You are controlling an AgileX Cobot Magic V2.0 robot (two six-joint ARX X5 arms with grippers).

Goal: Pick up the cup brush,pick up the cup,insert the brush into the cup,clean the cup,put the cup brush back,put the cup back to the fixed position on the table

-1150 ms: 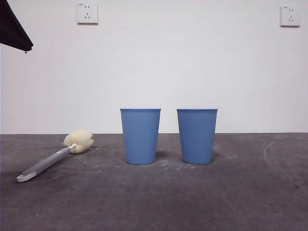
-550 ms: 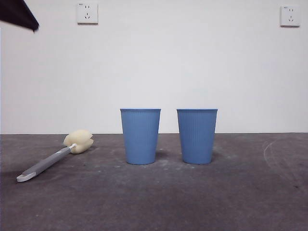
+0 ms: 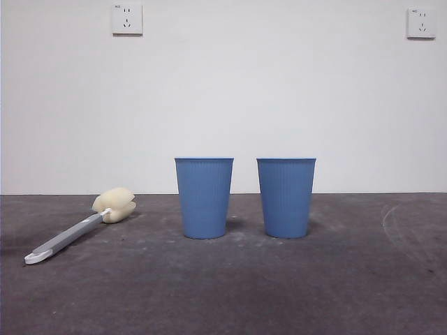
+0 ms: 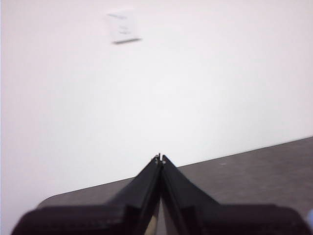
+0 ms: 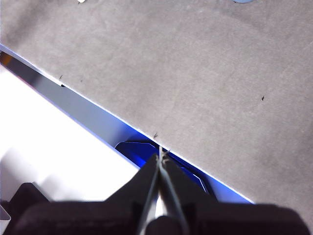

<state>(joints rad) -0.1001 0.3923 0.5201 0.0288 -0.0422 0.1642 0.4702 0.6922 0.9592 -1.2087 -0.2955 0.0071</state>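
The cup brush [image 3: 77,230] lies flat on the table [image 3: 279,286] at the left, with its cream sponge head [image 3: 115,205] toward the wall and its white looped tip toward the front. Two identical blue cups stand upright side by side mid-table, one on the left [image 3: 203,197] and one on the right [image 3: 286,197]; I cannot tell which is the task's cup. Neither arm shows in the front view. My left gripper [image 4: 160,159] is shut and empty, raised and facing the white wall. My right gripper [image 5: 160,155] is shut and empty, above the table's edge.
Two wall sockets, one at the left [image 3: 126,19] and one at the right [image 3: 421,22], sit high on the white wall behind the table. In the right wrist view the table's edge [image 5: 98,115] runs diagonally, with a bright floor area beyond it.
The black arm tip at the top left corner of the front view has risen out of the picture. The brush and both cups have not moved.
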